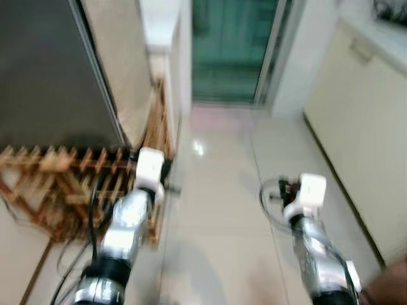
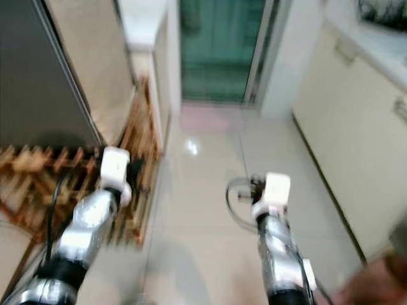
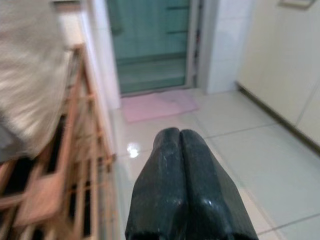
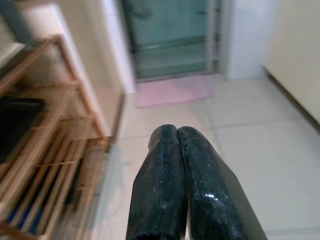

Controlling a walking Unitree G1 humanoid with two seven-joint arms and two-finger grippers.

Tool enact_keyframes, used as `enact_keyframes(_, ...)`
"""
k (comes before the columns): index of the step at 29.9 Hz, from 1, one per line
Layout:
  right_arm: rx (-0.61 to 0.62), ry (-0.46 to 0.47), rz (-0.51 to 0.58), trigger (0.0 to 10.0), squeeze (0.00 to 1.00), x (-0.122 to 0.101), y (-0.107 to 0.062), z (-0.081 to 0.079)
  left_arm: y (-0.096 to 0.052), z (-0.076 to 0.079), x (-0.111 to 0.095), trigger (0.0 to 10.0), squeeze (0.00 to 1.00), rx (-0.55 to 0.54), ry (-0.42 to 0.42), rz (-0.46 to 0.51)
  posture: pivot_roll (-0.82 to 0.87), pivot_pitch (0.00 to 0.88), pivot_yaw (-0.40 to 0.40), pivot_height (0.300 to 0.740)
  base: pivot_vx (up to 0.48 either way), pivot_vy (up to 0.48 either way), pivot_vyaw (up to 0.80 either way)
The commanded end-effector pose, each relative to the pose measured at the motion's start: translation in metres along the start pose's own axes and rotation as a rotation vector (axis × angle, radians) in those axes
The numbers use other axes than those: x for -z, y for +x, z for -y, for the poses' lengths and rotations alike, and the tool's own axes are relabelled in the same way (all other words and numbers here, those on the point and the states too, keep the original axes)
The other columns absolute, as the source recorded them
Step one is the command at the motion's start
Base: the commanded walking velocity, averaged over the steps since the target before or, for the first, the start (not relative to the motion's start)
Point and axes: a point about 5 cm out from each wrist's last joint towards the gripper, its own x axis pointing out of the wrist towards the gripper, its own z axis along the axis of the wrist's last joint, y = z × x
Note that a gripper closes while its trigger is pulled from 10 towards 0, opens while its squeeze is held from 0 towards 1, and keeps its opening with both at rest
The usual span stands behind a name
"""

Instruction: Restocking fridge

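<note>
A tall dark grey fridge (image 1: 44,70) stands at my left with its door closed. Both arms are held out low over the floor. In the left wrist view my left gripper (image 3: 180,132) is shut, its two black fingers (image 3: 165,170) pressed together with nothing between them. My right gripper (image 4: 176,129) is likewise shut and holds nothing. My left arm (image 1: 130,216) reaches beside a wooden rack, and my right arm (image 1: 305,210) is over bare tiles. The picture is blurred.
A low wooden slatted rack (image 1: 63,178) stands under the fridge and against the left wall. Pale floor tiles (image 1: 216,210) run ahead to a pink mat (image 3: 157,105) before a green glass door (image 1: 232,44). Cream cabinets (image 1: 362,127) line the right side.
</note>
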Motion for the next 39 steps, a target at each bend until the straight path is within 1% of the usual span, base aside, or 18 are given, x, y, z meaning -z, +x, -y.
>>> enact_keyframes(1, -0.008, -0.013, -0.012, 10.0, 0.00, 0.001, 0.001, -0.001, 0.001, -0.001, -0.001, 10.0, 0.00, -0.004, 0.027, -0.008, 0.02, 0.000, 0.004, 0.740, 0.000, 0.000, 0.79)
enact_keyframes(2, -0.008, -0.013, -0.012, 10.0, 0.00, 0.001, 0.001, -0.001, 0.001, -0.002, -0.001, 10.0, 0.00, -0.006, 0.032, -0.010, 0.02, 0.000, 0.004, 0.740, 0.000, 0.000, 0.79)
enact_keyframes(5, -0.003, -0.013, -0.014, 10.0, 0.00, 0.001, 0.002, -0.001, 0.002, -0.002, 0.000, 10.0, 0.00, -0.009, 0.005, -0.024, 0.02, 0.000, 0.005, 0.740, 0.000, 0.000, 0.79)
enact_keyframes(7, -0.002, -0.015, -0.015, 10.0, 0.00, 0.001, 0.002, -0.001, 0.002, -0.003, 0.000, 10.0, 0.00, -0.007, 0.008, -0.027, 0.02, 0.000, 0.006, 0.740, 0.000, 0.000, 0.79)
enact_keyframes(9, 0.011, -0.006, -0.006, 10.0, 0.00, 0.001, 0.002, -0.001, 0.002, -0.004, 0.003, 10.0, 0.00, -0.016, 0.028, -0.052, 0.02, 0.000, 0.005, 0.740, 0.000, 0.000, 0.79)
enact_keyframes(10, 0.011, -0.009, 0.006, 10.0, 0.75, 0.000, 0.002, -0.001, 0.001, -0.007, 0.003, 10.0, 0.00, -0.034, 0.020, -0.042, 0.02, 0.000, 0.005, 0.740, 0.000, 0.000, 0.00)
enact_keyframes(11, 0.002, -0.013, 0.013, 10.0, 1.00, -0.001, 0.002, -0.001, 0.000, -0.010, 0.002, 10.0, 1.00, -0.060, 0.014, -0.020, 0.02, 0.000, 0.005, 0.740, 0.000, 0.000, 0.00)
enact_keyframes(15, -0.013, 0.004, 0.024, 10.0, 1.00, -0.003, 0.001, -0.003, 0.001, -0.009, 0.003, 10.0, 1.00, -0.048, 0.053, -0.039, 0.02, 0.000, 0.003, 0.740, 0.000, 0.000, 0.00)
enact_keyframes(19, -0.003, 0.004, 0.044, 10.0, 1.00, -0.005, 0.000, -0.002, 0.001, -0.008, 0.003, 10.0, 1.00, -0.049, 0.036, -0.036, 0.02, 0.000, 0.002, 0.740, 0.000, 0.000, 0.00)
enact_keyframes(24, -0.004, -0.020, 0.055, 10.0, 1.00, -0.007, -0.001, -0.001, 0.000, -0.006, 0.002, 10.0, 1.00, -0.042, 0.012, -0.025, 0.02, 0.000, 0.002, 0.740, 0.000, 0.000, 0.00)
enact_keyframes(25, 0.002, -0.039, 0.056, 10.0, 1.00, -0.007, -0.001, 0.000, 0.000, -0.007, 0.000, 10.0, 1.00, -0.062, 0.014, -0.006, 0.01, 0.000, 0.003, 0.740, 0.000, 0.000, 0.00)
enact_keyframes(27, 0.005, -0.040, 0.058, 10.0, 1.00, -0.007, -0.002, 0.000, 0.000, -0.009, -0.001, 10.0, 1.00, -0.074, 0.022, -0.001, 0.01, 0.000, 0.003, 0.740, 0.000, 0.000, 0.00)
enact_keyframes(29, -0.006, -0.054, 0.068, 10.0, 1.00, -0.008, -0.003, -0.001, 0.000, -0.009, -0.003, 10.0, 1.00, -0.056, 0.035, 0.006, 0.01, 0.000, 0.001, 0.740, 0.000, 0.000, 0.00)
enact_keyframes(31, -0.009, -0.066, 0.081, 10.0, 1.00, -0.009, -0.003, -0.003, 0.000, -0.003, -0.004, 10.0, 1.00, -0.016, 0.052, 0.015, 0.02, 0.000, 0.001, 0.740, 0.000, 0.000, 0.00)
enact_keyframes(32, -0.007, -0.066, 0.091, 10.0, 1.00, -0.010, -0.003, -0.004, 0.000, 0.001, -0.004, 10.0, 1.00, 0.007, 0.049, 0.018, 0.02, 0.000, 0.002, 0.740, 0.000, 0.000, 0.00)
enact_keyframes(33, 0.001, -0.046, 0.107, 10.0, 1.00, -0.013, -0.002, -0.005, -0.001, 0.003, -0.003, 10.0, 1.00, 0.014, 0.035, 0.019, 0.02, 0.000, 0.004, 0.740, 0.000, 0.000, 0.00)
enact_keyframes(35, 0.010, -0.029, 0.122, 10.0, 1.00, -0.015, -0.001, -0.004, -0.001, 0.001, -0.003, 10.0, 1.00, 0.002, 0.020, 0.022, 0.02, 0.000, 0.002, 0.740, 0.000, 0.000, 0.00)
enact_keyframes(39, 0.007, -0.031, 0.118, 10.0, 1.00, -0.016, 0.000, -0.004, -0.001, -0.001, -0.005, 10.0, 1.00, -0.011, 0.010, 0.039, 0.02, 0.000, 0.002, 0.740, 0.000, 0.000, 0.00)
